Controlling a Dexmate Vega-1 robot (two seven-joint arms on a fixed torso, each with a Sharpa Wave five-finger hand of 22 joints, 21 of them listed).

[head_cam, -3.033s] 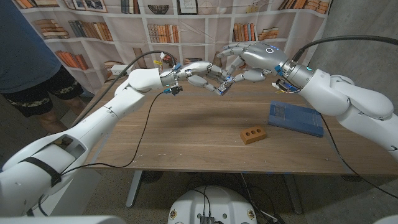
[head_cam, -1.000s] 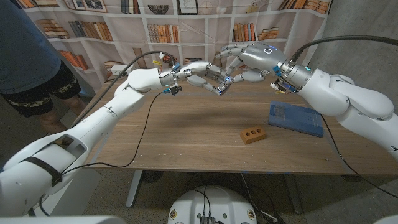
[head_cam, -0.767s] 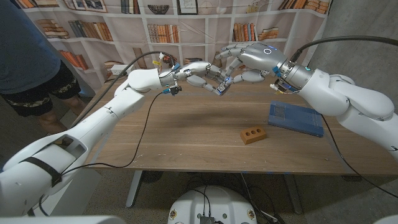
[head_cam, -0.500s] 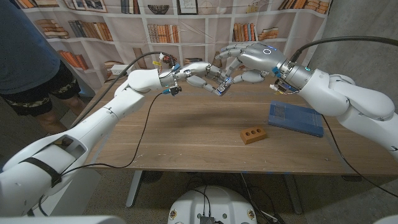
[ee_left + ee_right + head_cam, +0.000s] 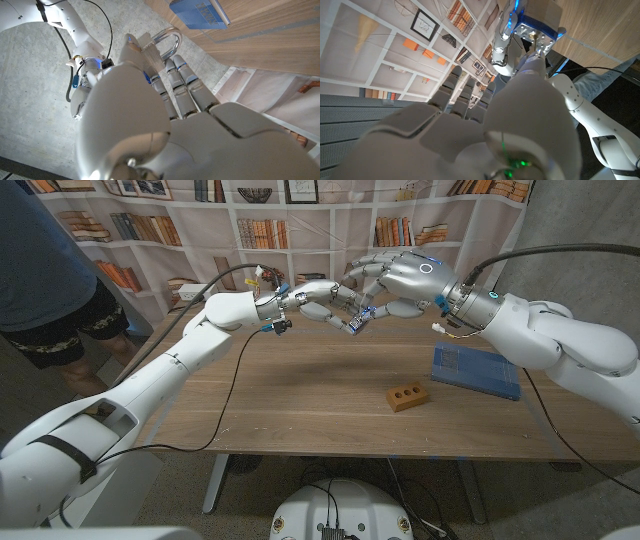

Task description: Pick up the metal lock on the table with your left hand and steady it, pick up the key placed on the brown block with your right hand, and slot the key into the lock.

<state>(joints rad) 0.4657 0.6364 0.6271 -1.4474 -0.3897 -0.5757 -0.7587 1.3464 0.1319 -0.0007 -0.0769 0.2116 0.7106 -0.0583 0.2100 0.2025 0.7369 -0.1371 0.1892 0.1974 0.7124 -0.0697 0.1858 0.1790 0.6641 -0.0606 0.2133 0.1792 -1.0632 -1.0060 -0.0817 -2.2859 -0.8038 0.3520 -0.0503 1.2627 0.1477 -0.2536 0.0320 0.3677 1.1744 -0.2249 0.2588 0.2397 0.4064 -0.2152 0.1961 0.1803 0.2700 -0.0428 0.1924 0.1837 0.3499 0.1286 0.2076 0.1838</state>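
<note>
Above the far middle of the wooden table point(image 5: 300, 395), both hands meet in mid-air, well clear of the surface. Left hand point(image 5: 318, 298) reaches in from the left arm and grips the metal lock point(image 5: 353, 323), fingers curled around its body; in the left wrist view the lock's silver shackle point(image 5: 167, 41) stands out past the fingertips. Right hand point(image 5: 400, 280) comes in from the opposite side, fingers bunched toward the lock, fingertips touching or just beside it. The right wrist view shows the lock's bottom face close ahead of the thumb. The key is too small to make out, so whether the right hand pinches it cannot be told. On the table, the brown block point(image 5: 406, 396) lies near the front right, top bare, and a blue book point(image 5: 476, 370) lies just beyond it toward the right arm. A person point(image 5: 45, 270) stands at the table's far left edge.
</note>
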